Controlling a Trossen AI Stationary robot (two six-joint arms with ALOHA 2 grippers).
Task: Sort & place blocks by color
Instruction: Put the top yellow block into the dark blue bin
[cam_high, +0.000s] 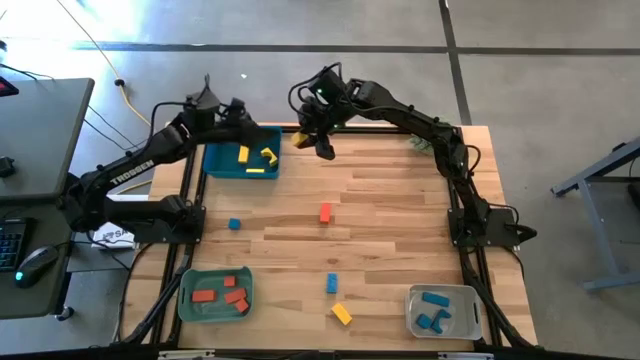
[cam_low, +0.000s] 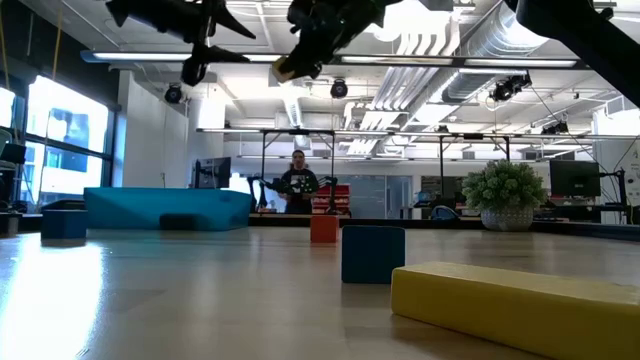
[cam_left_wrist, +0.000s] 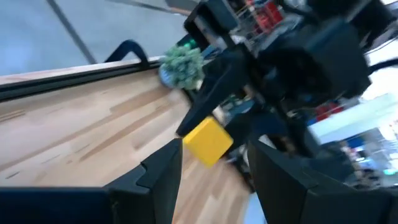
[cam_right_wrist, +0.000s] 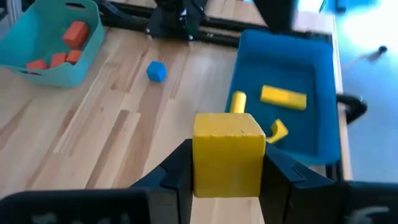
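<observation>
The right gripper (cam_right_wrist: 227, 177) is gripping a yellow cube (cam_right_wrist: 227, 163) near the blue tray (cam_right_wrist: 323, 93). It has no long axis. The left gripper (cam_left_wrist: 211, 171) is hovering open nearby

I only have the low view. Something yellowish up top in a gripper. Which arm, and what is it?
Observer: The right gripper, shut on a yellow cube.
Operator: Where is it over the table?
Observer: Near the far edge, just beside the blue tray, not yet over it.
Operator: Anything in that tray?
Observer: Three yellow blocks. The left gripper is open near it, holding nothing.
Operator: What's still loose?
Observer: Two blue blocks, a red block and a yellow bar.
</observation>
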